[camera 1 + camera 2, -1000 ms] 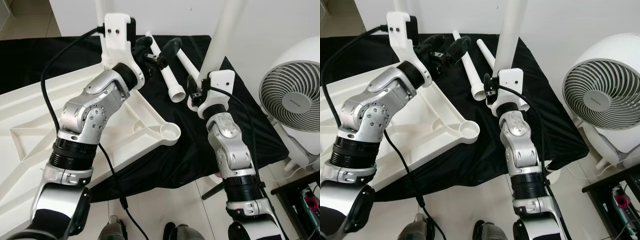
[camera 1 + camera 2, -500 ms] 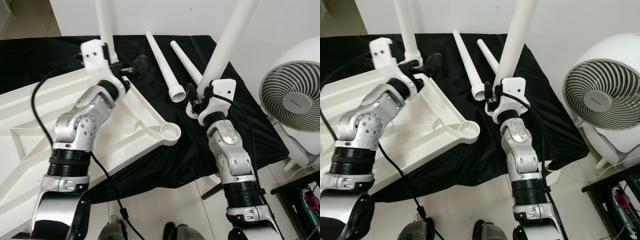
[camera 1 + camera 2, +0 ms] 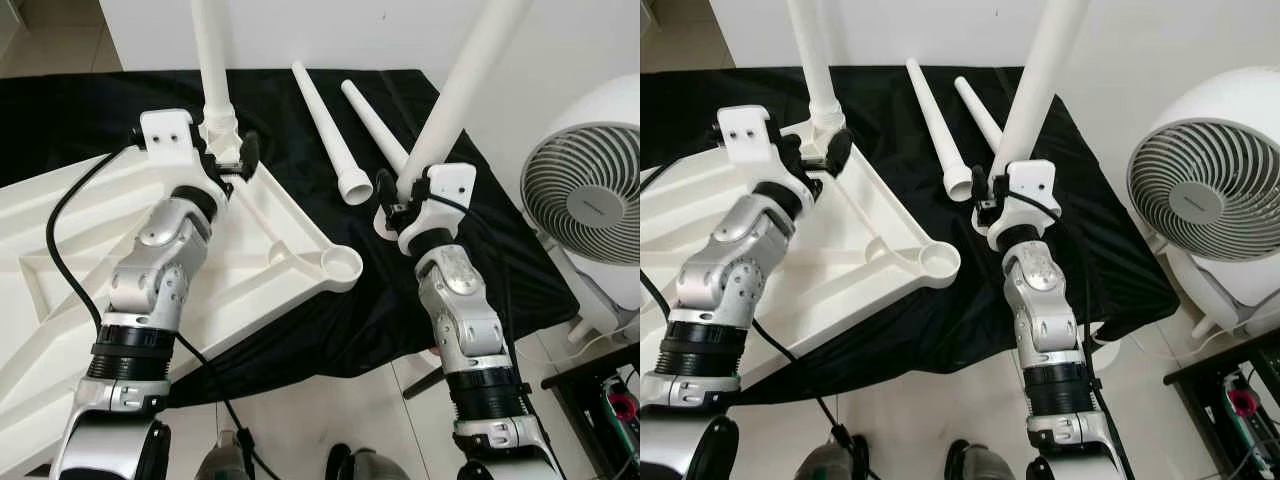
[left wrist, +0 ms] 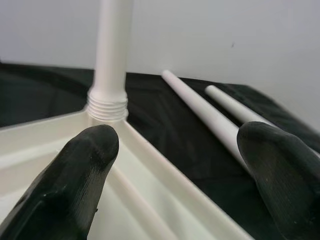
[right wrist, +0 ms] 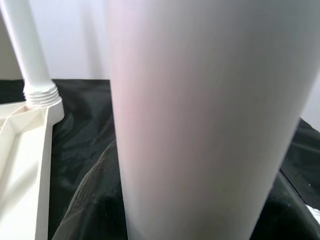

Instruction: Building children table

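White upturned tabletop (image 3: 60,260) on black cloth (image 3: 330,320) has one leg (image 3: 213,60) screwed in. Left gripper (image 3: 228,160) gapes empty beside it; right gripper (image 3: 392,195) clamps a second leg (image 3: 460,90). Two spare legs (image 3: 325,125), near socket (image 3: 343,265) unfilled.

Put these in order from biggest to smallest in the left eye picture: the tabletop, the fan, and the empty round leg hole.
1. tabletop
2. fan, partly cut off at the picture's edge, but plainly smaller than the tabletop
3. leg hole
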Tool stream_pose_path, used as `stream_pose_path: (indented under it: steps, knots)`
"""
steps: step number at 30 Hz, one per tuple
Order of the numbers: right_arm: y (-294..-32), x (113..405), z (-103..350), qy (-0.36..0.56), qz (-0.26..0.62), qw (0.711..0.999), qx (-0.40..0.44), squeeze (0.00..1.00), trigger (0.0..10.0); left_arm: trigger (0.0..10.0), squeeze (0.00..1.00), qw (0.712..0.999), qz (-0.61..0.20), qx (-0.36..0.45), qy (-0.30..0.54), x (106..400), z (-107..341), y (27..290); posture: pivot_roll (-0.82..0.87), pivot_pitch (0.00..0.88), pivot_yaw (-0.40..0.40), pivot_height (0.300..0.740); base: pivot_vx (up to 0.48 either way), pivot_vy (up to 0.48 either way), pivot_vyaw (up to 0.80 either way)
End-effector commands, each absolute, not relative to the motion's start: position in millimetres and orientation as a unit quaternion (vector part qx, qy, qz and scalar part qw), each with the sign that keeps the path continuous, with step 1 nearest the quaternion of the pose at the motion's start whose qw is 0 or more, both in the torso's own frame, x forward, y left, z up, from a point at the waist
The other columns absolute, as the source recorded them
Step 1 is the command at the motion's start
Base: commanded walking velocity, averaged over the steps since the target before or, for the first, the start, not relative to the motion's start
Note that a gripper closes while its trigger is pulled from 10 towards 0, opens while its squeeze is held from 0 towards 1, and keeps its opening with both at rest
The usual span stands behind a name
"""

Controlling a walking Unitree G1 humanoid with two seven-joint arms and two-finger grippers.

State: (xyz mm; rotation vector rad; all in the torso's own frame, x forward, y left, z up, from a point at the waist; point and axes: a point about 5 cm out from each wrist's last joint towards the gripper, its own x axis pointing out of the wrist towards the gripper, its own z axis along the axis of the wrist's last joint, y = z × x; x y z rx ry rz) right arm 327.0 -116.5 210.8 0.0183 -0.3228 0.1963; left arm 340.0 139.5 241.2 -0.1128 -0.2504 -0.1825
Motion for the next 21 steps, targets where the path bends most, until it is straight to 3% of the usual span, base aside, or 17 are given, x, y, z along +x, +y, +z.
stream_pose_path:
  steps: [1,13,16,21]
  knots:
    - [-115,325,211,-0.168,0.099,0.981,0.004,0.00,10.0,10.0,0.00,0.987,-0.085,-0.045,-0.130,338,240,138,0.11,0.119,-0.050,0.740,0.000,0.000,0.00]
    - [-99,315,210,-0.182,0.125,0.975,-0.007,0.00,10.0,10.0,0.00,0.987,-0.068,-0.004,-0.146,325,224,141,0.10,0.110,-0.043,0.740,0.000,0.000,0.00]
    - [-98,315,211,-0.201,0.135,0.969,-0.043,0.00,10.0,10.0,0.00,0.982,-0.104,0.024,-0.157,316,220,138,0.10,0.102,-0.053,0.740,0.000,0.000,0.00]
    - [-97,317,209,-0.198,0.152,0.968,-0.022,0.00,10.0,10.0,0.00,0.975,-0.150,0.037,-0.158,308,216,131,0.11,0.099,-0.064,0.740,0.000,0.000,0.00]
